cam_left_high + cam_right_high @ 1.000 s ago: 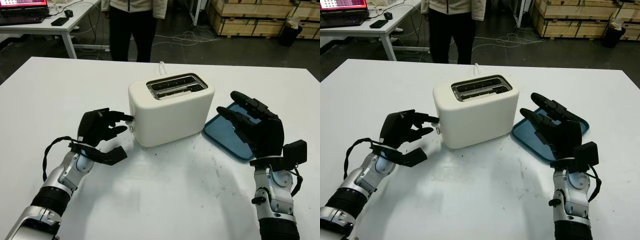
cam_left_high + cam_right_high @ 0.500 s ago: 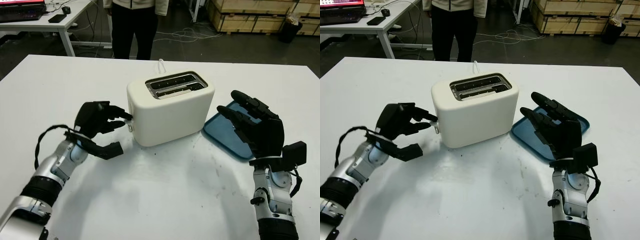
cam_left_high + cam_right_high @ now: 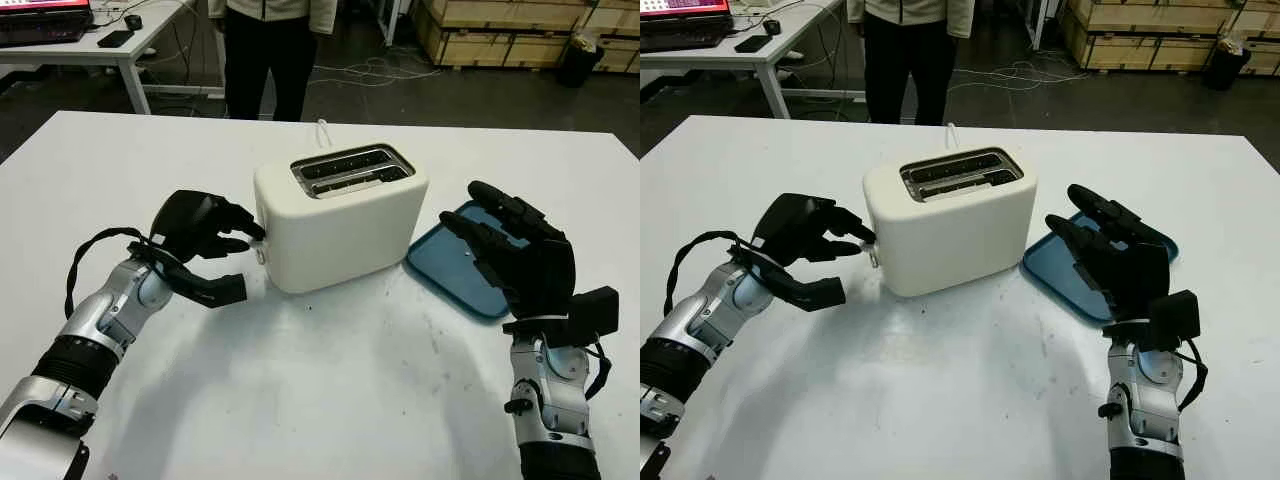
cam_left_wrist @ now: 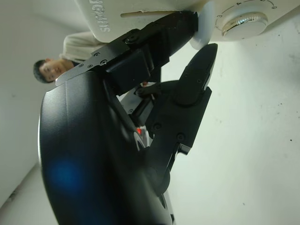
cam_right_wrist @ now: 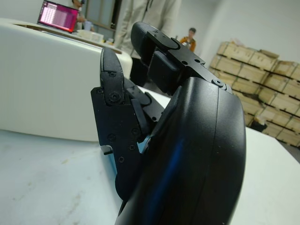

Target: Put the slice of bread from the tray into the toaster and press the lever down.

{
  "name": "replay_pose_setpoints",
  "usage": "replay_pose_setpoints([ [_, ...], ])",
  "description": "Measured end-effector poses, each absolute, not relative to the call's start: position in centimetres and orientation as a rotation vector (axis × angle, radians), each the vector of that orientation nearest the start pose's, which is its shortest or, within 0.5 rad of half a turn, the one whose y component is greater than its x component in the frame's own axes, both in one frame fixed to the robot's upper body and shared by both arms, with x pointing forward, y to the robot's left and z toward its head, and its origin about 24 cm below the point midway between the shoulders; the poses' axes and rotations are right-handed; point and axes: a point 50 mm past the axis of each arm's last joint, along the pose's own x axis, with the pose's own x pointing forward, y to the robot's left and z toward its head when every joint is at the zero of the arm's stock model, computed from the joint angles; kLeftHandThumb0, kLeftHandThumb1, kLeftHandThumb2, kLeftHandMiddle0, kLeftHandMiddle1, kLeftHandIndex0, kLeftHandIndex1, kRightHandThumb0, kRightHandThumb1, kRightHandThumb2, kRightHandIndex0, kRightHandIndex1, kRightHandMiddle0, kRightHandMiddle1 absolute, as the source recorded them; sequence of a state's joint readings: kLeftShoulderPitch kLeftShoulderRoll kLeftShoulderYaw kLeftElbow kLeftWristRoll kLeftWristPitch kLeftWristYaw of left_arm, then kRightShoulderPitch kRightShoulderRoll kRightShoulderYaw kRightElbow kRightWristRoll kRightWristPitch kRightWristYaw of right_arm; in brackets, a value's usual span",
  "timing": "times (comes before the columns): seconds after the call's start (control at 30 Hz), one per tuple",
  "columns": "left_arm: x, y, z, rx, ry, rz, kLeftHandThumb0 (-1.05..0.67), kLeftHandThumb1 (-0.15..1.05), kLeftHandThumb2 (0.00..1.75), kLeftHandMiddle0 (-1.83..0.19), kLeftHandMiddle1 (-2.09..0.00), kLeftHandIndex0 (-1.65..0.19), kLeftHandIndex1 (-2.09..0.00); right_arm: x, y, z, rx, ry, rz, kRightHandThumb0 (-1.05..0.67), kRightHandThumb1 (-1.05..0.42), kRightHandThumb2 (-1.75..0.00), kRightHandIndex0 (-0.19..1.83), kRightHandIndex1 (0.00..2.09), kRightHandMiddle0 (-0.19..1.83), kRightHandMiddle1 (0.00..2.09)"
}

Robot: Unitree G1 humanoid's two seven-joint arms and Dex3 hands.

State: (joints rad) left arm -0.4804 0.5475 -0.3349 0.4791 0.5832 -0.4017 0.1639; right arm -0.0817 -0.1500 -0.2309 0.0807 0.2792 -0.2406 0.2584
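Toaster (image 3: 340, 215) is sitting mid-frame; left hand (image 3: 205, 235) is touching its lever (image 3: 257, 233), fingers curled, gripping nothing. Right hand (image 3: 520, 265) is hovering unclenched over the tray (image 3: 450, 270), lower right.

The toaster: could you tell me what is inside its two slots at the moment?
The toaster shows dark slots with metal guides; no bread rises above the top. Deeper inside cannot be seen. The left hand is at its lever end.

Beyond the white table (image 3: 120, 160) stands a person (image 3: 265, 50). A desk (image 3: 90, 50) carries a laptop (image 3: 45, 15). Wooden crates (image 3: 500, 35) sit behind.
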Motion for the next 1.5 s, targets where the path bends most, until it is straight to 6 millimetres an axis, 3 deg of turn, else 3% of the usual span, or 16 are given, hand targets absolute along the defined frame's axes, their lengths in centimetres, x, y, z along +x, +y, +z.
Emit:
replay_pose_setpoints([
  [0.13,32.4,17.0,9.5,1.204,-0.426,-0.297,-0.27,0.83,0.01,-0.90,-1.15,-1.24,0.00,25.6,-22.3,7.7,0.085,-0.299,0.029,-0.25,-0.92,-0.20,0.97,0.00,0.82,0.00],
  [0.2,32.5,16.4,10.4,1.334,-0.439,-0.316,-0.06,0.73,0.00,-0.99,-0.61,-1.23,0.00,25.3,-22.5,7.9,0.078,-0.306,0.029,-0.26,-0.92,-0.19,0.98,0.01,0.82,0.00],
  [0.23,32.6,15.9,10.9,1.395,-0.432,-0.326,0.08,0.69,0.01,-1.06,-0.49,-1.24,-0.01,25.2,-22.6,7.9,0.074,-0.308,0.028,-0.27,-0.92,-0.19,0.98,0.01,0.82,0.00],
  [0.27,32.7,15.3,11.1,1.443,-0.418,-0.325,0.10,0.66,0.00,-1.09,-0.65,-1.28,-0.02,25.0,-22.6,7.9,0.070,-0.305,0.027,-0.27,-0.92,-0.18,0.98,0.01,0.82,0.00],
  [0.3,33.0,14.8,11.0,1.459,-0.395,-0.301,0.03,0.67,0.01,-1.06,-0.88,-1.27,-0.01,24.9,-22.7,7.8,0.062,-0.298,0.027,-0.26,-0.92,-0.18,0.98,0.00,0.82,0.00],
  [0.4,33.5,14.1,9.9,1.422,-0.295,-0.233,-0.17,0.77,0.02,-0.96,-1.06,-1.15,0.00,24.9,-23.0,7.7,0.039,-0.275,0.028,-0.25,-0.92,-0.18,0.97,0.00,0.82,0.00],
  [0.5,34.0,13.7,9.3,1.409,-0.232,-0.203,-0.20,0.85,0.03,-0.99,-0.84,-1.10,-0.01,24.9,-23.0,7.8,0.034,-0.271,0.034,-0.27,-0.92,-0.19,0.97,0.00,0.81,0.00],
  [0.67,34.1,13.5,9.8,1.422,-0.235,-0.187,-0.16,0.71,0.00,-1.00,-1.04,-1.15,-0.02,24.9,-23.0,7.9,0.025,-0.271,0.042,-0.25,-0.92,-0.21,0.97,0.00,0.80,0.00],
  [0.93,34.2,13.6,10.0,1.470,-0.251,-0.208,-0.12,0.72,0.00,-1.00,-0.98,-1.17,-0.01,25.0,-22.7,7.8,0.028,-0.269,0.054,-0.26,-0.92,-0.21,0.97,0.00,0.81,0.00],
  [1.03,34.2,13.5,9.9,1.477,-0.252,-0.214,-0.18,0.71,0.01,-0.96,-1.07,-1.20,-0.01,25.0,-22.7,7.8,0.027,-0.269,0.054,-0.26,-0.92,-0.21,0.97,0.00,0.81,0.00],
  [1.13,33.9,13.5,10.2,1.476,-0.252,-0.209,-0.23,0.80,0.03,-0.88,-0.98,-1.18,-0.01,25.0,-22.7,7.8,0.026,-0.270,0.053,-0.26,-0.92,-0.21,0.97,0.00,0.81,0.01],
  [1.2,33.6,13.5,10.2,1.465,-0.240,-0.196,-0.21,0.88,0.01,-0.91,-0.62,-1.11,0.00,25.0,-22.7,7.8,0.020,-0.268,0.049,-0.27,-0.92,-0.20,0.97,0.00,0.82,0.01],
  [1.27,33.6,13.5,9.9,1.459,-0.222,-0.195,-0.19,0.88,0.00,-1.03,-0.42,-1.12,-0.02,25.0,-22.7,7.8,0.008,-0.264,0.045,-0.28,-0.92,-0.20,0.96,0.00,0.81,0.00],
  [1.33,33.7,13.5,9.6,1.455,-0.209,-0.199,-0.19,0.87,0.00,-0.97,-0.64,-1.16,-0.02,25.0,-22.7,7.8,0.006,-0.263,0.046,-0.28,-0.92,-0.20,0.96,0.00,0.81,0.00],
  [1.4,33.7,13.5,9.4,1.454,-0.203,-0.200,-0.17,0.87,0.00,-0.88,-0.57,-1.06,-0.01,25.0,-22.7,7.8,0.006,-0.262,0.047,-0.28,-0.92,-0.20,0.97,0.01,0.82,0.01],
  [1.5,33.6,13.5,9.6,1.453,-0.206,-0.191,-0.21,0.90,0.01,-0.88,-0.53,-1.08,-0.03,25.0,-22.6,7.8,0.007,-0.260,0.050,-0.27,-0.92,-0.20,0.96,0.01,0.82,0.00],
])
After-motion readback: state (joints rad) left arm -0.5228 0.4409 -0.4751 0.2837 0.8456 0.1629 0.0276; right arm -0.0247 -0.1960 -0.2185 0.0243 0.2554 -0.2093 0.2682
